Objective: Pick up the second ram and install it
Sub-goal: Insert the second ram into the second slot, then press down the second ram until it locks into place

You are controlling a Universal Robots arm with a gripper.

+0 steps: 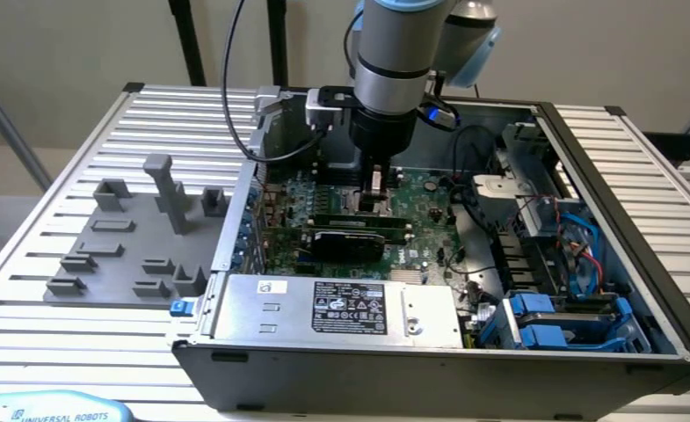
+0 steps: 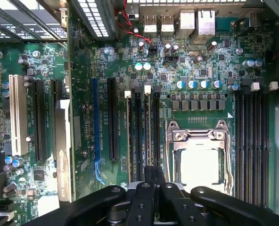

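My gripper (image 1: 374,200) reaches down into the open computer case (image 1: 579,158) over the green motherboard (image 1: 421,211). In the wrist view its black fingers (image 2: 151,176) are shut together, with nothing visible between them. They hang right over the bank of ram slots (image 2: 144,127) with white latches, beside the square CPU socket (image 2: 198,155). The slots appear edge-on, so I cannot tell whether the second ram stands in one of them. The grey fixture (image 1: 134,237) at the exterior view's left holds no green stick.
An expansion card (image 1: 345,230) stands across the board just in front of the gripper. The power supply (image 1: 333,308) fills the case's front, with blue drive caddies (image 1: 555,321) and cables (image 1: 474,202) at the exterior view's right. A second slot bank (image 2: 252,136) lies beyond the socket.
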